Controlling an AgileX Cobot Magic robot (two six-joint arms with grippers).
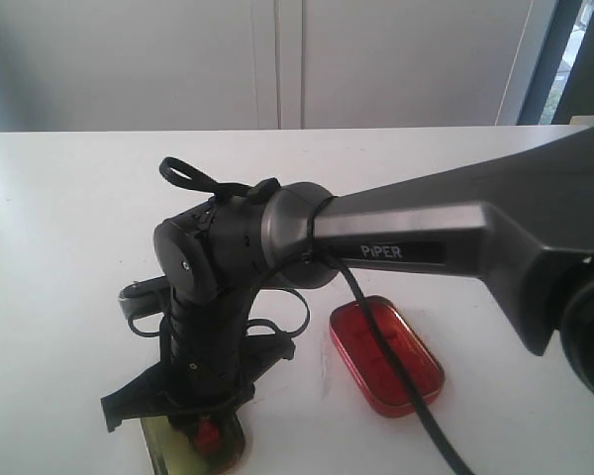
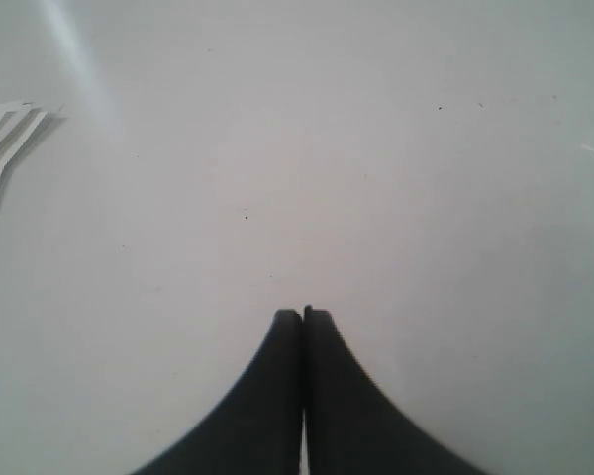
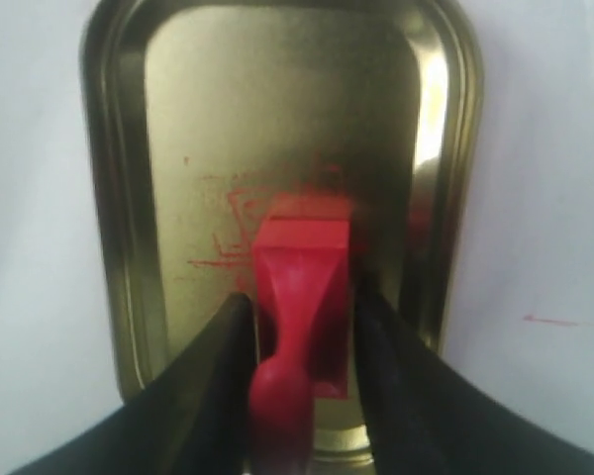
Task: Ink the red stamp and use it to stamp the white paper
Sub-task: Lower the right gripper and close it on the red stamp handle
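right wrist view: the right gripper (image 3: 300, 297) is closing around the red stamp's handle, a black finger to either side, over the inside of a gold tin lid (image 3: 119, 198). the stamp's flat base points down at the lid's floor, where smudged red ink marks (image 3: 228, 237) show around it; whether the base touches the metal cannot be told. a thin red streak (image 3: 564, 322) marks the white tabletop (image 3: 535, 148) just beside the lid. exterior view: the right arm (image 1: 426, 237), lettered "piper", reaches across to the near left, its gripper (image 1: 206, 421) pointing down with the stamp (image 1: 209, 432) showing red between the fingers, above the lid (image 1: 173, 450) at the frame's lower edge. an open red ink tin (image 1: 386, 356) sits on the tabletop to the right of the lid, apart from it, with a black cable (image 1: 376, 336) crossing in front. left wrist view: the left gripper (image 2: 303, 315) hangs above bare tabletop, its fingers (image 2: 267, 396) pressed together with nothing between them; overlapping white sheet edges (image 2: 5, 148) lie well apart from it.
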